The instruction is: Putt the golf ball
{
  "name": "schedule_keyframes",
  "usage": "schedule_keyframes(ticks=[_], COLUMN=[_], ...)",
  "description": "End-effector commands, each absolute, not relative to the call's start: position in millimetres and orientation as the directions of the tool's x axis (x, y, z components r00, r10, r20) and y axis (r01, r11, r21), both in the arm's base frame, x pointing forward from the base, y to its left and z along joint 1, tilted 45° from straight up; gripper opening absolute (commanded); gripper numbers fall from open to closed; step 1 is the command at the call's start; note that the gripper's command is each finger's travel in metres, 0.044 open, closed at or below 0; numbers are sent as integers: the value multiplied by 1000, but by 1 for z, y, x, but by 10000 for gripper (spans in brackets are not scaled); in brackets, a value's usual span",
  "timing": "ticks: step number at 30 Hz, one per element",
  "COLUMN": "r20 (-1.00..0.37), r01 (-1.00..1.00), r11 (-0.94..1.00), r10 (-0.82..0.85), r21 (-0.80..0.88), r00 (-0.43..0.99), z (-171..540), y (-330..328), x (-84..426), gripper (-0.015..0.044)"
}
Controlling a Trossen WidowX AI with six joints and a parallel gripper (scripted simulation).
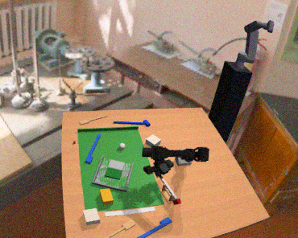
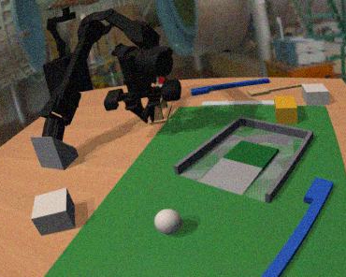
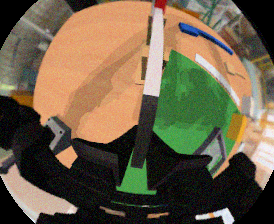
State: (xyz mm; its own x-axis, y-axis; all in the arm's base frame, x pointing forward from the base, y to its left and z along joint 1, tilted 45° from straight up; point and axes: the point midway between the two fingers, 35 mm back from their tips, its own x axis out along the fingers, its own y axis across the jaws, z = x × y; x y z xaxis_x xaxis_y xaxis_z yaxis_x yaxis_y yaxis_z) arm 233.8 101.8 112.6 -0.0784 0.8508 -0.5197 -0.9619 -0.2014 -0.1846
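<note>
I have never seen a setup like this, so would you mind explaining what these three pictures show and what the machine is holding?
It is one black robot arm on a wooden table, ending in a two-fingered gripper. One picture looks down from above, one looks across the table from low at the side, and the round one comes from a camera on the arm's wrist.

On the table lies a green mat with a white golf ball, a grey-walled ramp with a raised green, a yellow block, grey blocks and blue sticks.

The gripper is shut on the shaft of the red putter, a pale stick with a red head, lying along the mat's edge.
</note>
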Motion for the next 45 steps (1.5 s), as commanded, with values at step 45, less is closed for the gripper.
schedule_keyframes(ticks=[45], r20=[-674], r01=[-488], r11=[609], r10=[736], r21=[625], r00=[55], z=[60], y=[-103], x=[240], gripper=[0])
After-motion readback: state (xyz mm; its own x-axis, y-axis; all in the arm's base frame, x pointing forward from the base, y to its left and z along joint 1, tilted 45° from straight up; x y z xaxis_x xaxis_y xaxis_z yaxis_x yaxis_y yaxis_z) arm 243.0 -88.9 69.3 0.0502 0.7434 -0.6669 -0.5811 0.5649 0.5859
